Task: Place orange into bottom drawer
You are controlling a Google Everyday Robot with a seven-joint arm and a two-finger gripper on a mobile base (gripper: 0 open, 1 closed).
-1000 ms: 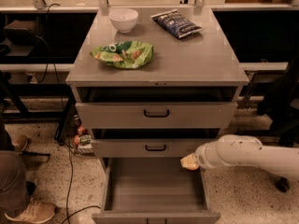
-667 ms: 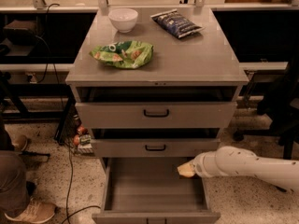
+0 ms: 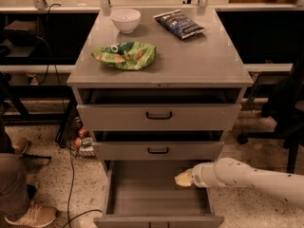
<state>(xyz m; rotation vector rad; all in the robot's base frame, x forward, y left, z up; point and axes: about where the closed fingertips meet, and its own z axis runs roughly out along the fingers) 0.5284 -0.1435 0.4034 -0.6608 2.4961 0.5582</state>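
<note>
Table (image 3: pixel 199 65): stood at 12 o'clock, drawer fronts facing 6.
Bottom drawer (image 3: pixel 142 194): pulled out toward 6 o'clock, likely to receive the fruit.
Pincer (image 3: pixel 183 178): hung low over the drawer's 3 o'clock side; grip could not be told.
Orange: not seen separately; possibly inside the pincer.

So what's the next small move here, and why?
Probably lower the gripper a little into the drawer: it hangs above the right side of the open bottom drawer, with what looks like the orange at its tip.
</note>
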